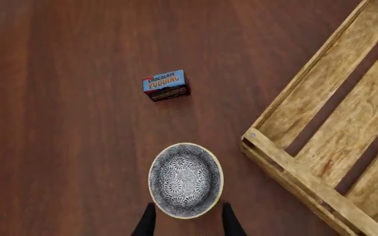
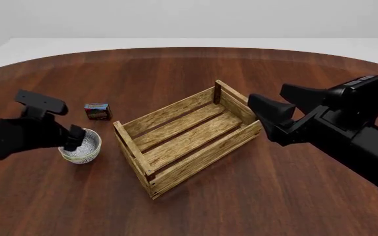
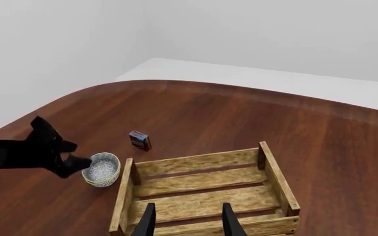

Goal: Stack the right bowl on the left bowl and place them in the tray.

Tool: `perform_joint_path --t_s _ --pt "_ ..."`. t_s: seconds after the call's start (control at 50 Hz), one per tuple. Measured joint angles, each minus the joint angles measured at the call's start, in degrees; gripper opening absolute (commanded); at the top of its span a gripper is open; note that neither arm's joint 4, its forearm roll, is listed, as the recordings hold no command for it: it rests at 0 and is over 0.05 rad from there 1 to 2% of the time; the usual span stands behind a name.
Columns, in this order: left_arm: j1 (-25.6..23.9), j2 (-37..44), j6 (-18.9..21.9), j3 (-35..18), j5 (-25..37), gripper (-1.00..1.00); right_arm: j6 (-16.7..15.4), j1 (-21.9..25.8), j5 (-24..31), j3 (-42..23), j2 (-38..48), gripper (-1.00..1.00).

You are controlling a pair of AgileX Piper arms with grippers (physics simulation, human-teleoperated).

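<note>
Right gripper (image 3: 185,220) nearest, raised over tray (image 2: 196,129), fingers apart, holding nothing. Tray mid-table, nothing inside. Left gripper (image 1: 186,223) raised above bowl (image 2: 81,146), fingers spread, not yet down around rim, not yet clamped as far as visible. Bowl on table just left of tray, outside it. Only one bowl shape visible; doubled rim in right wrist view hints at two already nested, cannot confirm. Pudding box (image 2: 97,111) farther back, beyond bowl, apart from it. Judged: stacking likely done, still left: grip, lift, set into tray.
</note>
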Motion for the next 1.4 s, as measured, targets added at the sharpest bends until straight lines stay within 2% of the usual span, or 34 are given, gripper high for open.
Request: perform_joint_path --t_s 0.62,1.4 --pt "-3.63 6.09 1.72 0.67 -3.26 1.00 0.05 -0.15 0.53 0.02 -0.83 1.00" --pt "-3.40 18.81 1.35 0.83 -11.19 1.00 -0.04 -0.17 0.62 -0.03 -0.82 1.00"
